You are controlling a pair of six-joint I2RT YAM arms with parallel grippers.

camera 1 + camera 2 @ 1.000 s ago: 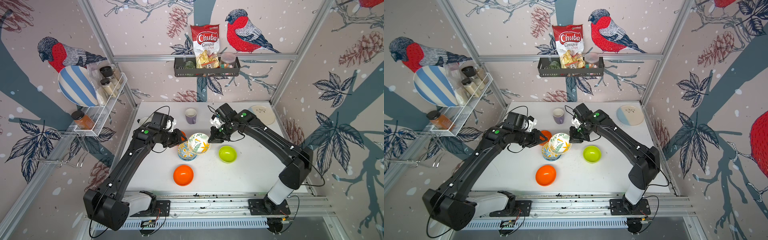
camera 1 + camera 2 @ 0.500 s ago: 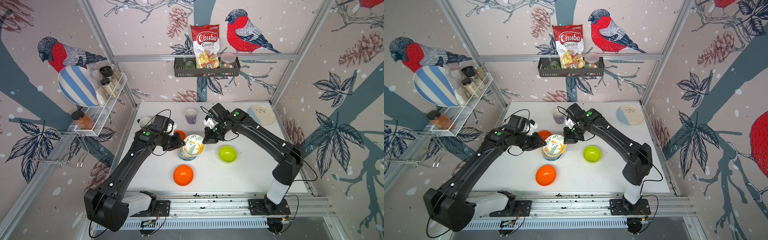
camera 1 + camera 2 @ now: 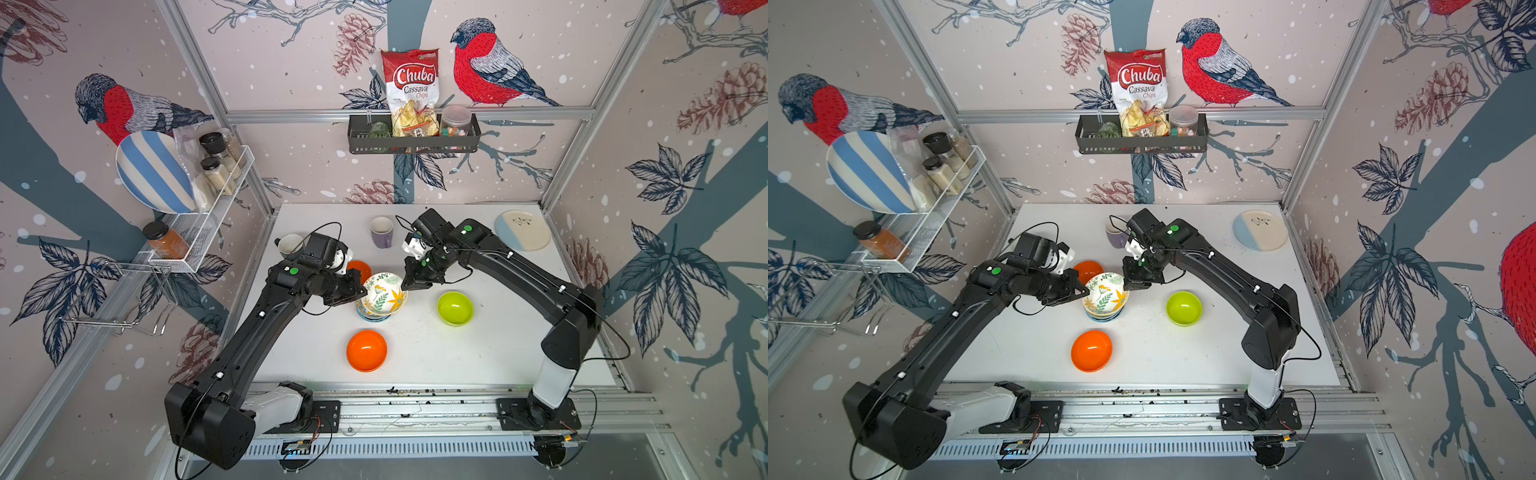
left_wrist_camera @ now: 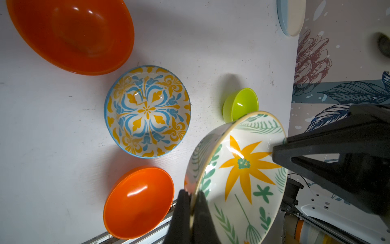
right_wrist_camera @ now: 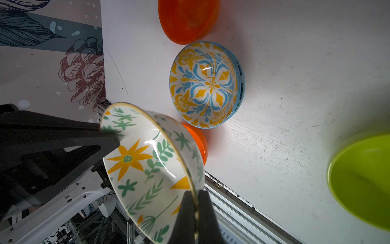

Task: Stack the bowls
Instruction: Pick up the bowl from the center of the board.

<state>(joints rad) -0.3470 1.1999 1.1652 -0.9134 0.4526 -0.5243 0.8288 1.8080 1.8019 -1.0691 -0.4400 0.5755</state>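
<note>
Left gripper (image 3: 360, 292) just clamped onto rim of leaf bowl (image 3: 384, 291); opposite rim pinched by right gripper (image 3: 409, 284). Bowl held tilted at frame centre, over patterned bowls (image 3: 371, 318); lowering onto stack judged next.

White table (image 3: 457, 361) carries orange bowl (image 3: 366, 350), lime bowl (image 3: 455, 307), purple mug (image 3: 381, 233), plate (image 3: 522, 230).

In both top views the leaf-patterned bowl (image 3: 384, 293) covers most of the yellow-blue bowls (image 3: 370, 318) beneath, so their number cannot be told there. The left gripper (image 3: 362, 294) hides part of 1 orange bowl (image 3: 360, 267). The right wrist view's edge cuts off the lime bowl (image 5: 363, 179).
</note>
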